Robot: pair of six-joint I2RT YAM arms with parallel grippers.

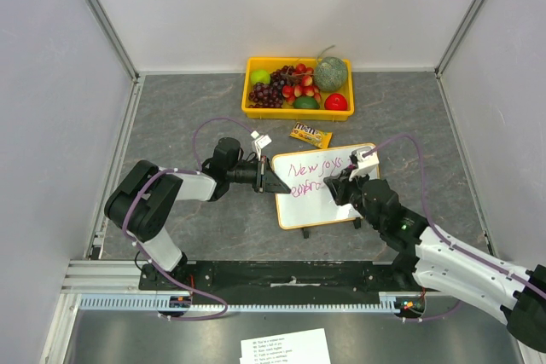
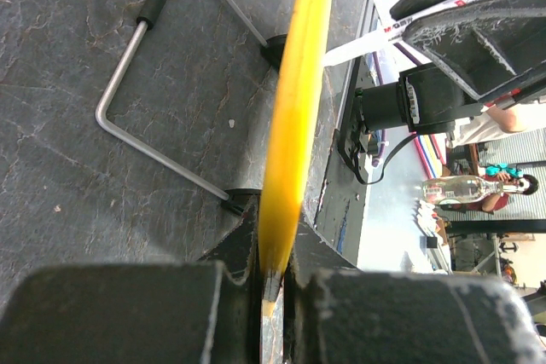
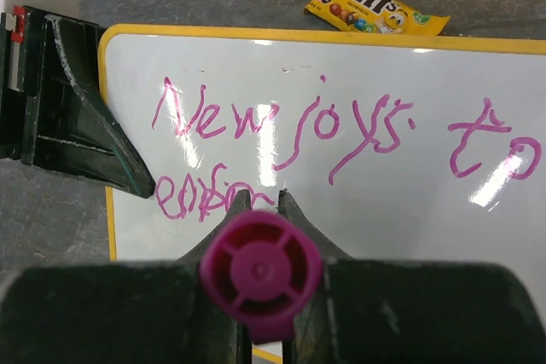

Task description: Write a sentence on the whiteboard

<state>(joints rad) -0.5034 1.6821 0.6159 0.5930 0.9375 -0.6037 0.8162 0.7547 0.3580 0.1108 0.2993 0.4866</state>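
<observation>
1. I am clamping the left claw point(image 1: 277, 183) shut on the frame edge of the whiteboard point(image 1: 317, 212), bracing it on the tabletop point(image 1: 183, 121) against pen pressure.
2. I am pinching the purple marker point(image 3: 260, 272) tight in the right claw point(image 1: 333, 186), its tip at the unfinished second line of the sentence point(image 3: 281, 121).
</observation>
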